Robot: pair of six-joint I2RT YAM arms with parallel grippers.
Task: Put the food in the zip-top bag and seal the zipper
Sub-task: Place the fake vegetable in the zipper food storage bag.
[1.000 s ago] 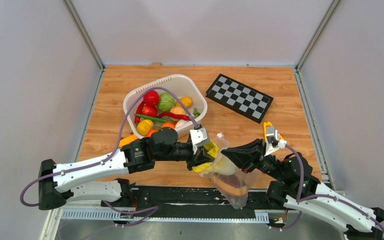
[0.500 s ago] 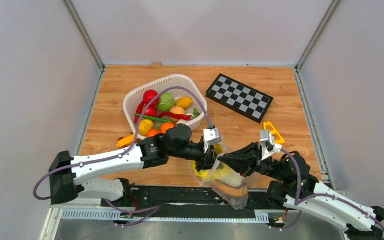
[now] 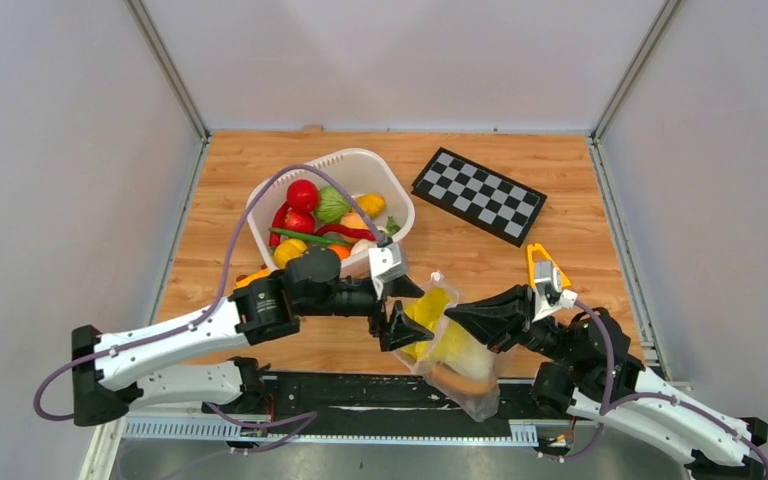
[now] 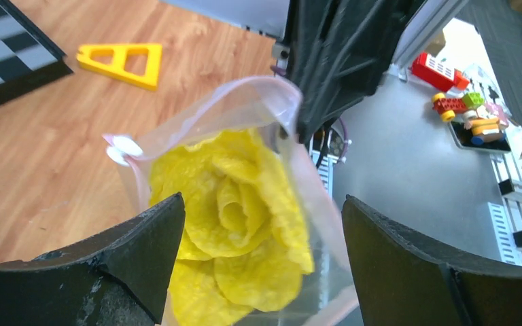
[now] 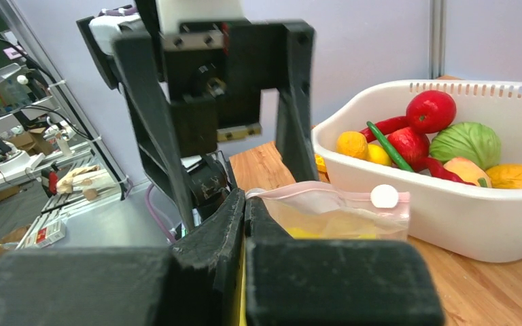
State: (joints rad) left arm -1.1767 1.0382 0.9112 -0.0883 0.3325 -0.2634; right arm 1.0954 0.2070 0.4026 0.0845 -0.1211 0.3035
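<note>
The zip-top bag [image 3: 457, 352] hangs from my right gripper above the table's near edge with its mouth up. My right gripper [image 3: 452, 321] is shut on the bag's mouth edge [image 5: 265, 198], beside the pink zipper [image 5: 329, 195] and its white slider [image 5: 384, 195]. Inside the bag lie a yellow leafy toy vegetable [image 4: 234, 224] and, lower down, a tan bun [image 3: 460, 376]. My left gripper [image 3: 410, 311] stands wide open just left of the mouth, its fingers [image 4: 146, 241] on either side of the yellow vegetable without touching it. More food [image 3: 320, 222] fills the white basket [image 3: 385, 180].
A checkerboard [image 3: 478, 195] lies at the back right. A yellow triangular piece [image 4: 119, 62] rests on the wood right of the bag. An orange-yellow toy [image 3: 253, 279] peeks out left of the basket, beside my left arm. The black base rail [image 3: 360, 395] runs under the bag.
My left gripper has opened and let the yellow leafy vegetable go into the bag, then drawn back a little to the left. The right gripper still holds the bag's edge.
</note>
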